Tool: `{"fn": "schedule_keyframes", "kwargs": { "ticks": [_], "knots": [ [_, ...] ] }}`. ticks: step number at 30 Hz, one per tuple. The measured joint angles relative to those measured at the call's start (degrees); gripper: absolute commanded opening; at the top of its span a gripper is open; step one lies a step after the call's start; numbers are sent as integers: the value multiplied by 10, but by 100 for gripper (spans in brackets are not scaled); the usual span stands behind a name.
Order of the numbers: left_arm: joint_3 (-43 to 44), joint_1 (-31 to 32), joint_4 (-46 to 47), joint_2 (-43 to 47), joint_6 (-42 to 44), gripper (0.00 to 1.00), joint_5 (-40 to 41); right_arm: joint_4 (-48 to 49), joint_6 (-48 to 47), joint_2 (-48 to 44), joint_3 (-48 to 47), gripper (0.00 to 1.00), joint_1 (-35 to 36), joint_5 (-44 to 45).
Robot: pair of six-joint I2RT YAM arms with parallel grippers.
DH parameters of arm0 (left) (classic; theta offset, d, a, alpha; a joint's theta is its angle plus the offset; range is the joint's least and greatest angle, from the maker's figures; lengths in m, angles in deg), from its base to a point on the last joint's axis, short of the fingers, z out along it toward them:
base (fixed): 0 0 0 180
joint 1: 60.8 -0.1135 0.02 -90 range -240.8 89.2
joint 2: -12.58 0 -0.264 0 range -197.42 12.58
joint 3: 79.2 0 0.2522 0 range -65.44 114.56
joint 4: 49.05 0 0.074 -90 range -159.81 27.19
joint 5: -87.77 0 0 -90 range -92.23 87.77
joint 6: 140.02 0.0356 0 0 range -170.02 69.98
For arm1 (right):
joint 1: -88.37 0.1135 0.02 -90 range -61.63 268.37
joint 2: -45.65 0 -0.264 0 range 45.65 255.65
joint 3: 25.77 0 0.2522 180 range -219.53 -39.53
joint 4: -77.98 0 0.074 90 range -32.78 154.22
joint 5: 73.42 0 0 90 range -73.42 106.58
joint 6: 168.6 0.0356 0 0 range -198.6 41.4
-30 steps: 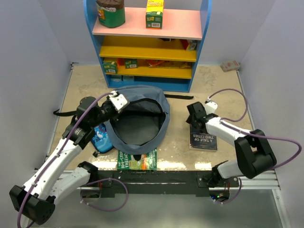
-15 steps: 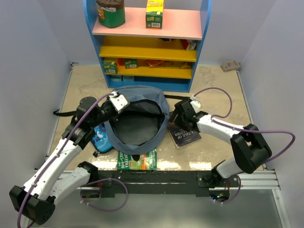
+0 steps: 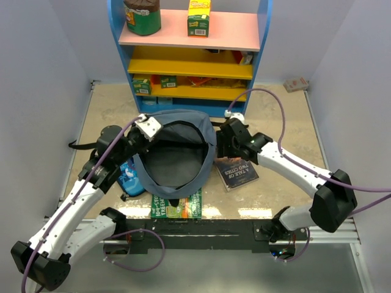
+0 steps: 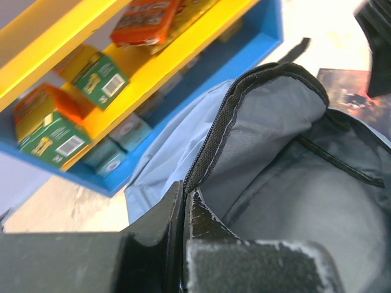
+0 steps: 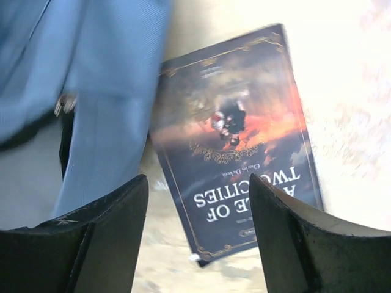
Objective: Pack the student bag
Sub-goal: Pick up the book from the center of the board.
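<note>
Left gripper point(image 4: 185, 196) is clamped tight on the zipper rim of the student bag point(image 3: 183, 122), whose mouth gapes just to its right. Right gripper point(image 5: 198, 181) spread wide, empty, the bag just to its left, a book point(image 5: 238, 134) beneath. That wrist view's blurred; the bag's near edge part-covers a dark book point(image 3: 177, 206).

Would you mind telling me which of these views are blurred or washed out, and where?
Top external view: sharp, with glare patches along the near edge of the table. Right wrist view: motion-blurred, the title on the book soft, the table beside it washed out. Left wrist view: the zip rim of the student bag is crisp, the boxes behind it soft.
</note>
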Motion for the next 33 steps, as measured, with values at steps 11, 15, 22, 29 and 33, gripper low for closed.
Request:
{"fn": "schedule_keyframes", "kwargs": {
  "ticks": [11, 15, 22, 29, 33],
  "knots": [
    [0, 0, -10, 14, -9, 3, 41, -38, -224, 83, -10, 74, 100, 12],
    [0, 0, -11, 14, -9, 3, 41, -55, -259, 116, -21, 73, 105, 23],
    [0, 0, -13, 16, -9, 3, 44, -62, -280, 153, -27, 68, 105, 41],
    [0, 0, -13, 16, -9, 3, 44, -67, -275, 168, -33, 59, 108, 71],
    [0, 0, -13, 16, -9, 3, 44, -84, -263, 168, -42, 59, 108, 106]
  ]
}}
